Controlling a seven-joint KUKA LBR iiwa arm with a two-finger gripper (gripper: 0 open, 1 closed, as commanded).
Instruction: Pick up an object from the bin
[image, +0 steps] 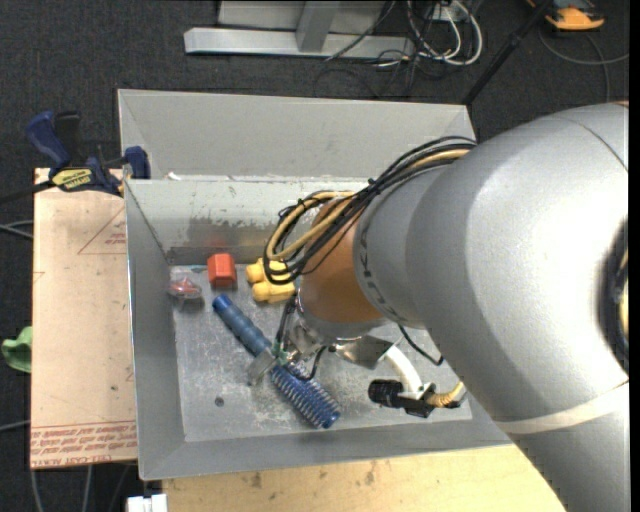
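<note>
My gripper (287, 348) is low in the bin's middle, right over a blue hairbrush (306, 397) that lies diagonally on the floor. The brush's handle points up-left and its bristled head points down-right. The gripper sits where handle meets head, and the arm's orange wrist hides most of it. An orange-red block (221, 270) stands by the back wall, up-left of the gripper.
A small pinkish wrapped thing (184, 289) lies at the left near the block. A white curved piece (406, 364) and a black part with an orange tip (404, 397) lie at the front right. The big arm covers the bin's right side.
</note>
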